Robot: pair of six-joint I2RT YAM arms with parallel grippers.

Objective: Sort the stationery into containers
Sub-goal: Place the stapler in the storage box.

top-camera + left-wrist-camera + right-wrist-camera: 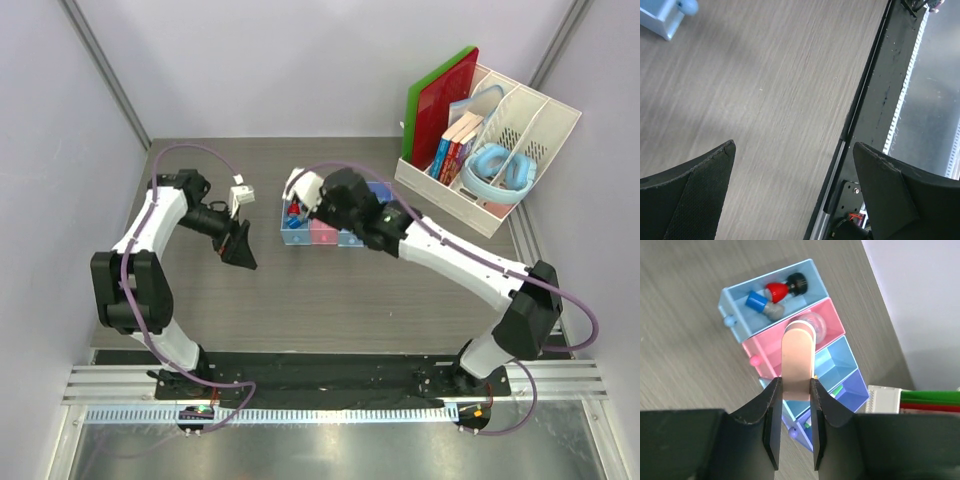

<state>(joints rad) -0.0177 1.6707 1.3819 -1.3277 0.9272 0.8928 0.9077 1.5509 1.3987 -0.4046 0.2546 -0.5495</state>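
Hovering over the row of trays (322, 233), the right claw (796, 390) is clenched on a pinkish-white roll (798, 360), which is seen edge-on with both fingers pressed flat against its sides. The roll's far end hangs above the pink tray (760, 347), second in the row, and something clear and rounded shows just beyond that end, though what it is cannot be made out. The blue tray (732, 315) at the row's outer end already holds a blue cylinder (756, 301) and a red-and-black cylinder (786, 287), lying side by side and touching. On the pink tray's other side come the light-blue tray (852, 357) and then the lavender tray (855, 390), where a small green-tipped piece shows past the claw's finger. To the left of the row and well apart from it, the left claw (794, 146) hangs released over the bare wood-grain table (765, 90), its jaws spread wide and gripping nothing. Beyond the row's lavender end stands a white slotted file rack (450, 200) with books (455, 140) and light-blue headphones (500, 170) in its slots.
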